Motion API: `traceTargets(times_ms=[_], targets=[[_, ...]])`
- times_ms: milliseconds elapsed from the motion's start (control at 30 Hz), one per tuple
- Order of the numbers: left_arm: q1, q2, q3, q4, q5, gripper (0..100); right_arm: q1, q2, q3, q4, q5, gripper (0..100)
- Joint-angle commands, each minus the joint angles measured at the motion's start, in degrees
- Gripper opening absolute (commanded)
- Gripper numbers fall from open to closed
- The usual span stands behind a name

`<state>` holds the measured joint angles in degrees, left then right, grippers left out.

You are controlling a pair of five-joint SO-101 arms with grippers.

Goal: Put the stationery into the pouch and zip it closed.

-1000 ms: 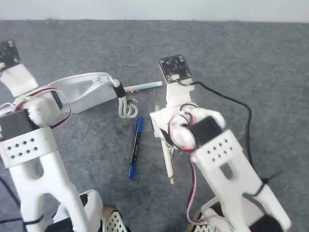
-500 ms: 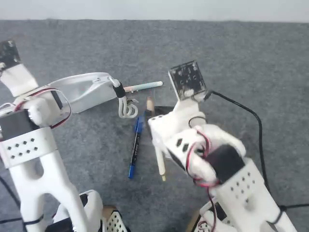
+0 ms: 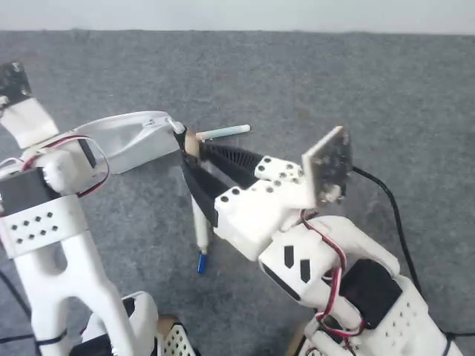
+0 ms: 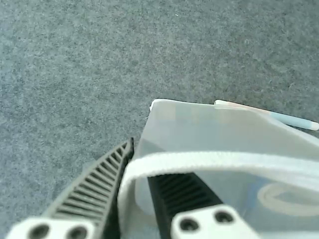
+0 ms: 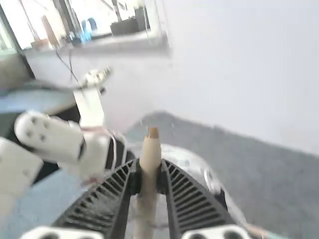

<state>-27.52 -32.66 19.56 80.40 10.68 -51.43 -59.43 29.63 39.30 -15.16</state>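
Note:
A translucent white pouch [image 3: 130, 141] lies at the left, its mouth facing up. My left gripper [image 4: 141, 165] is shut on the pouch's white zipper edge [image 4: 209, 160]. My right gripper [image 3: 191, 150] is shut on a wooden pencil [image 3: 199, 222], whose sharpened tip [image 5: 152, 132] points up near the pouch's right end. In the right wrist view the pencil [image 5: 148, 164] stands between the black fingers [image 5: 115, 194]. A blue pen [image 3: 201, 262] lies on the mat, mostly hidden under the right gripper. A pale pen [image 3: 223, 133] lies just beyond the pouch's right end.
The table is covered by grey carpet-like matting [image 3: 356, 89], with open room at the back and right. The left arm's white body [image 3: 44, 215] stands at the front left. A black cable [image 3: 390, 204] trails from the right arm.
My right arm swung left and turned its wrist, carrying the pencil from beside the blue pen up near the pouch's right end. The left arm and pouch stayed still.

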Motion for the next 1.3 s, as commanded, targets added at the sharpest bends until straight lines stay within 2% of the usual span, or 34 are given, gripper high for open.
traceTargets(times_ms=[0, 200, 800, 1000, 1267], targets=[[-0.4, -0.6, -0.6, 0.0, -1.4, 1, -0.7, -1.0, -0.5, -7.5, 1.0, 0.6], [-0.4, -0.6, -0.6, -0.2, -1.4, 1, -0.7, -0.9, -0.4, -16.4, 4.8, 0.6], [-0.4, -0.6, 0.0, -0.3, -1.4, 1, -0.4, 13.1, -0.2, -45.6, 4.9, 0.6], [-0.4, -0.6, 0.1, -0.3, -1.5, 1, -0.3, 18.1, -0.1, -52.4, 4.9, 0.6], [-0.4, -0.6, 0.2, -0.3, -1.5, 1, 4.0, 24.7, -0.1, -59.1, 4.5, 0.6]])
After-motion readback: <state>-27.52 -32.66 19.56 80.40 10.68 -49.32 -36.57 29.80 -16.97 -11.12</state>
